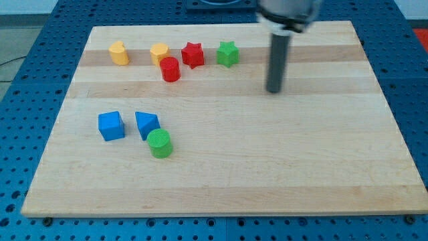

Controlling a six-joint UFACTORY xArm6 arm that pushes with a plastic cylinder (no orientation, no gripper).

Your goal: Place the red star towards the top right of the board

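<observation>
Tip: my tip (273, 90) rests on bare board (267, 167), right of the far row, touching no block; a plain rod, so nothing is held.
Red star: the red star (192, 54) sits in the far row, left of my tip.
Neighbours: the green star (227, 53) is just right of it, between it and the goal; the red cylinder (170, 69) is near its left, close to a yellow block (159, 53).
Approach: I judge I should circle to the star's left side, passing nearer than the row, and slip in without nudging the cylinder.
Push: then drive right, steering the star clear of the green one.
Risk: both stars may move together.
</observation>
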